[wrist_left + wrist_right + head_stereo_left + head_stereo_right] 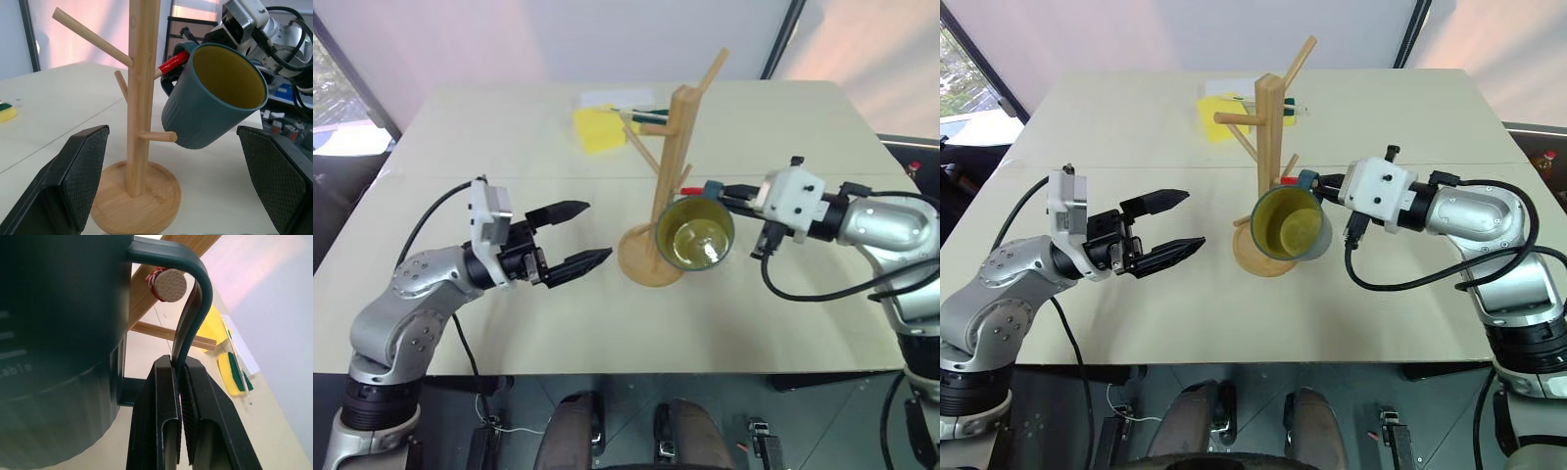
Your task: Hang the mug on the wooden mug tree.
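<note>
The slate-blue mug (695, 235) with a yellow inside hangs tilted in the air, its mouth toward me, against the right side of the wooden mug tree (672, 157). My right gripper (178, 363) is shut on the mug's loop handle (195, 308). A red-wrapped peg tip (168, 285) sits within the handle loop. The tree stands on its round base (636, 262) mid-table. My left gripper (598, 231) hovers open and empty to the left of the tree, with its black fingers (73, 181) framing tree and mug.
A yellow sponge (597, 127), a white sheet (612, 98) and a thin white stick lie behind the tree at the back of the beige table (509, 147). The table's front edge runs just below both arms.
</note>
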Controlling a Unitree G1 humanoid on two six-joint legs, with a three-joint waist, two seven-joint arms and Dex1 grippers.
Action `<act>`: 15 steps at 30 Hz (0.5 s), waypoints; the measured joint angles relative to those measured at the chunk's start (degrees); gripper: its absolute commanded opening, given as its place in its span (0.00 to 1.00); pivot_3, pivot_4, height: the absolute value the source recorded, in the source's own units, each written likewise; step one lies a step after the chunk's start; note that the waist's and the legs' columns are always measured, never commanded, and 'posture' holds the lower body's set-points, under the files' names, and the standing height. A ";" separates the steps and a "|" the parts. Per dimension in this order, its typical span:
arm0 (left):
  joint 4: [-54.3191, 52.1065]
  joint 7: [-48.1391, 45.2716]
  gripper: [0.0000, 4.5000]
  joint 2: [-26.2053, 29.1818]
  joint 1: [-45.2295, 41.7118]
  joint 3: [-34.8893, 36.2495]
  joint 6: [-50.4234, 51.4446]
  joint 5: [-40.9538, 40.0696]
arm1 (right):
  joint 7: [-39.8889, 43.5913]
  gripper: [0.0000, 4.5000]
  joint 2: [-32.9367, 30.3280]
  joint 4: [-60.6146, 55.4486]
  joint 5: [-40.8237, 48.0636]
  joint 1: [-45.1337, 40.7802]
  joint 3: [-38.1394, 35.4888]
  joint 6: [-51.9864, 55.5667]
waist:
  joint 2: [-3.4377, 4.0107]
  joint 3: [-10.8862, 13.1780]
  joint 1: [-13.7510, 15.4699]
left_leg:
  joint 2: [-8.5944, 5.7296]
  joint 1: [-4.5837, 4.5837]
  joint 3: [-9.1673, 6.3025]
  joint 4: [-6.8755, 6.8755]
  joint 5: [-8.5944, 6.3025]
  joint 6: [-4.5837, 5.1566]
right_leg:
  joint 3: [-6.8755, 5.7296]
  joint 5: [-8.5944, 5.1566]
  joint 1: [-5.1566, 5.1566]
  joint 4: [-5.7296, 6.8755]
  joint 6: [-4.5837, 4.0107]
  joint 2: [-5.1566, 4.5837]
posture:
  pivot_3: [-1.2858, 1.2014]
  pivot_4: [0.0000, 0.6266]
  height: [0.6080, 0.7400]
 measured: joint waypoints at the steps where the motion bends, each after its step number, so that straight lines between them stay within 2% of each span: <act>1: -0.02 0.24 1.00 0.01 0.04 0.00 0.00 -0.01 | 0.06 0.22 0.17 0.06 0.00 -0.27 0.02 0.04 | 0.00 0.00 -0.02 | 0.00 0.00 0.00 0.01 0.00 0.00 | 0.00 0.00 0.00 0.01 0.00 0.00 | 0.52 0.24 0.93; 5: -0.90 0.67 1.00 0.02 0.32 0.00 0.00 -0.08 | -0.15 0.65 0.55 0.41 -0.53 -0.77 -0.03 -0.28 | 0.00 0.00 -0.05 | 0.00 0.00 0.00 0.01 0.00 0.00 | 0.00 0.00 0.00 0.01 0.00 0.00 | 0.52 0.24 0.93; 9: -1.08 0.94 1.00 0.02 0.63 0.01 0.00 -0.11 | -0.48 0.65 0.47 1.60 -1.15 -0.66 -1.05 -0.98 | 0.00 0.00 -0.02 | 0.00 0.00 0.00 0.01 0.00 0.00 | 0.00 0.00 0.00 0.01 0.00 0.00 | 0.52 0.24 0.93; 15: 0.45 3.33 1.00 -1.07 1.05 1.41 -0.42 0.22 | -1.59 0.65 0.35 4.97 2.74 2.01 -10.56 0.96 | 0.00 0.00 0.07 | 0.00 0.01 0.00 0.04 0.00 0.01 | -0.01 0.00 0.05 0.01 0.00 0.00 | 0.52 0.24 0.93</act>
